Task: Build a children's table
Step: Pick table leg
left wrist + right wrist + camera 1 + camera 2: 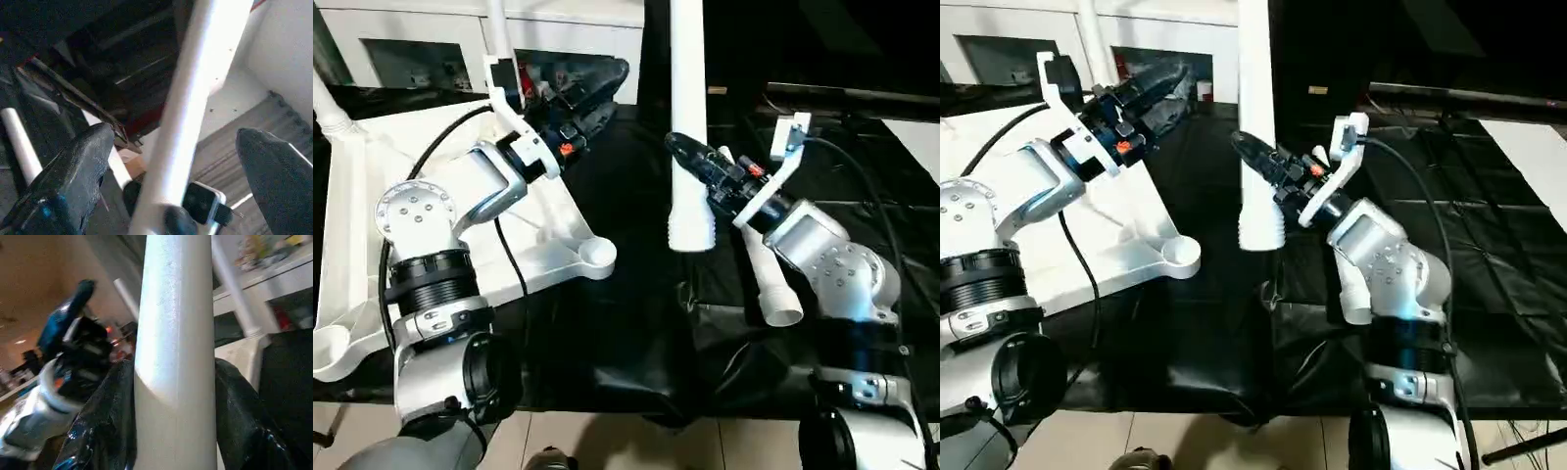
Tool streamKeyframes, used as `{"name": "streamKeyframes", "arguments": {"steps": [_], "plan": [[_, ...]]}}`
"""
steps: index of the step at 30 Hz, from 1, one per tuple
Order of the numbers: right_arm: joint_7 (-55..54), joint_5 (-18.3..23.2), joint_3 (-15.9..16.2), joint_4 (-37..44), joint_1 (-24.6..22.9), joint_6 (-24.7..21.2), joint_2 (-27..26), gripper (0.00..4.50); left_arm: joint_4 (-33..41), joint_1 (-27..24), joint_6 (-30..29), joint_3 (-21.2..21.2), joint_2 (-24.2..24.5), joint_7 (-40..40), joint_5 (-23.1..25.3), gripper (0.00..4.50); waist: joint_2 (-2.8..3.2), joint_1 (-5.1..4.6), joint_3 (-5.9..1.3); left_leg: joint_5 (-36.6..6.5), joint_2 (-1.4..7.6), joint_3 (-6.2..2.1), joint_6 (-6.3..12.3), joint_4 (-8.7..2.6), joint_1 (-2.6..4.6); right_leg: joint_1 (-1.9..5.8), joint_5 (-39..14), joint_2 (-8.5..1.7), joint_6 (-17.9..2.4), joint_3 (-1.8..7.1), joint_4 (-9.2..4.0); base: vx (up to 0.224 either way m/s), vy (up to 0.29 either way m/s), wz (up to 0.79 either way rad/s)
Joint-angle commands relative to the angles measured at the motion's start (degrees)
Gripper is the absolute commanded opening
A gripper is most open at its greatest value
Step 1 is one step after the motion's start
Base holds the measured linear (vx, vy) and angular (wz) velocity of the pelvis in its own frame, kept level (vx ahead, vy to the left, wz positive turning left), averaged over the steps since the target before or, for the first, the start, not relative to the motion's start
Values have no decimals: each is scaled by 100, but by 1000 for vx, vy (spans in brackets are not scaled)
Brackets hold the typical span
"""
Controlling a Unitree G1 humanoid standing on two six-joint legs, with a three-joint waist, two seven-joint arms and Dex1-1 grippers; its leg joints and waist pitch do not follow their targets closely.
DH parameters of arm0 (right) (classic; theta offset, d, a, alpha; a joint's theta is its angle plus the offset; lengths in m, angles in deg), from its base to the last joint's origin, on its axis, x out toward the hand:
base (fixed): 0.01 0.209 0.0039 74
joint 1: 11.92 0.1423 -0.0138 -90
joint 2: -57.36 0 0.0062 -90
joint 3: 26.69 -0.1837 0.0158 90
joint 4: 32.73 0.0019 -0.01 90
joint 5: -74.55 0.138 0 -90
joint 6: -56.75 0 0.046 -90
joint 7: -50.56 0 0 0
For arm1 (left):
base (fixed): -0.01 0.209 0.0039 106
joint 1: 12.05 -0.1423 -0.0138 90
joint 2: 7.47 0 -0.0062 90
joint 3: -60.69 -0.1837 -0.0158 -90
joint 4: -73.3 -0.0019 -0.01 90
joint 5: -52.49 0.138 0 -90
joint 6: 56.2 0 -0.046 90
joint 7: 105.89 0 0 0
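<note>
The tabletop (372, 196) and the legs (688, 117) are plain white, the cloth (607, 333) is black, the forearms (470, 186) silver.

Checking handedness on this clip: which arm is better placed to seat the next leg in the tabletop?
Right, probably: its gripper already holds a leg upright, threaded end down, near the empty corner socket. The left gripper is open.

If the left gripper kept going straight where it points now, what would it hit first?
Probably the upright white tube leg standing between the left gripper's open black fingers; how far off it stands is unclear.
</note>
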Motion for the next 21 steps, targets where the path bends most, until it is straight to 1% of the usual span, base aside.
{"name": "streamKeyframes", "arguments": {"steps": [1,3,5,6,7,9,14,15,18,19,20,21], "plan": [[65,112,96,214,-22,-97,48,180,3,12,-73,17,5,106,-129,450,63,12,-461,-375,293,-114,-2,-348,116,337,151,-582,-1139,332,-420,0,0,0],[25,31,229,198,-41,-157,31,180,58,-11,-82,-46,18,61,-80,450,73,17,-461,-371,298,-115,-28,-352,119,332,107,-584,-1120,332,-421,0,0,0],[-7,-47,342,170,-57,-171,23,180,117,-41,-80,-124,34,23,-48,450,69,21,-462,-362,297,-115,-50,-353,118,332,115,-582,-1092,334,-420,0,0,0],[-24,-82,401,158,-67,-190,10,180,159,-61,-74,-186,41,-8,-10,450,66,21,-466,-342,303,-117,-60,-355,123,329,156,-584,-1084,334,-414,0,0,0],[-52,-156,554,161,-107,-257,-14,180,250,-94,-73,-306,34,-65,50,450,75,27,-468,-307,306,-123,-70,-355,121,328,210,-585,-1086,334,-403,0,0,0],[-70,-236,690,158,-145,-281,-27,180,291,-99,-76,-354,8,-61,64,450,76,29,-474,-273,309,-123,-80,-354,120,331,318,-587,-1107,331,-388,0,0,0],[-27,-351,1055,248,-280,-331,-34,180,361,-146,-47,-533,-26,-41,103,450,69,28,-463,-373,306,-122,-128,-363,116,336,192,-590,-1024,340,-412,0,0,0],[-20,-352,1075,261,-288,-336,-33,180,364,-154,-42,-551,-24,-43,113,450,71,31,-465,-377,306,-122,-133,-364,118,336,186,-590,-1015,339,-410,0,0,0],[-14,-357,1208,308,-324,-353,-26,180,436,-243,83,-778,26,-99,349,450,70,26,-463,-404,311,-125,-129,-369,125,327,131,-590,-984,343,-414,0,0,0],[-1,-425,1312,303,-341,-342,-9,180,488,-308,138,-934,77,-140,466,450,63,22,-461,-395,308,-121,-128,-367,121,327,149,-585,-983,346,-412,0,0,0],[0,-428,1316,303,-341,-341,-8,180,489,-310,139,-939,78,-141,469,450,66,27,-465,-376,313,-128,-125,-368,118,334,163,-597,-979,345,-413,0,0,0],[19,-472,1378,303,-352,-331,8,180,519,-344,144,-1016,108,-171,513,422,67,24,-459,-378,311,-123,-133,-369,117,323,150,-591,-964,345,-413,0,0,0]]}}
